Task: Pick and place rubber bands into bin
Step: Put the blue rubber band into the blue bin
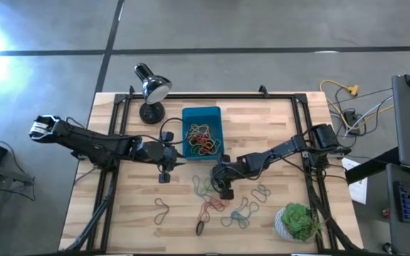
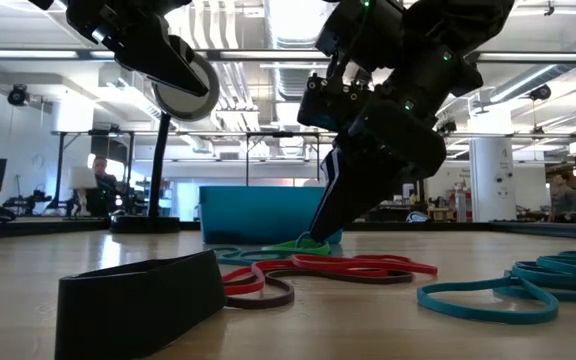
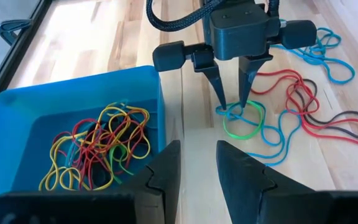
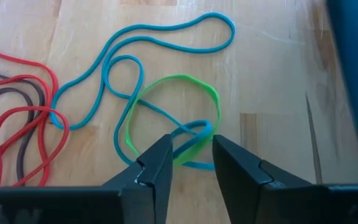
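On the left side of the wooden table (image 1: 127,206), the left arm reaches in and its left gripper (image 1: 165,173) hangs beside the left wall of the bin (image 1: 188,114), near its front corner. In the left wrist view its two dark fingers (image 3: 166,171) stand a little apart and hold nothing. A black desk lamp (image 1: 150,89) stands behind this arm, just left of the bin.

The bin is a small blue tray in the middle of the table, toward the far edge. Inside it lies a heap of rubber bands (image 3: 98,146), mostly yellow and red.

In front of the bin, more bands lie loose on the wood. The right gripper (image 1: 225,191) is low over them, just in front of the bin's right corner. Its fingers (image 4: 157,165) are slightly apart and point down, with the edge of a green band (image 4: 166,87) and a crossing blue band (image 4: 160,34) between the tips. From the right wrist view I cannot tell if the tips already press on the bands. The green band lies flat on the table. Next to it are red bands (image 3: 291,93) and a dark one (image 3: 337,118), tangled together, and further blue bands (image 1: 244,213) lie toward the right front.

At the front right corner a green plant in a white pot (image 1: 297,222) stands.
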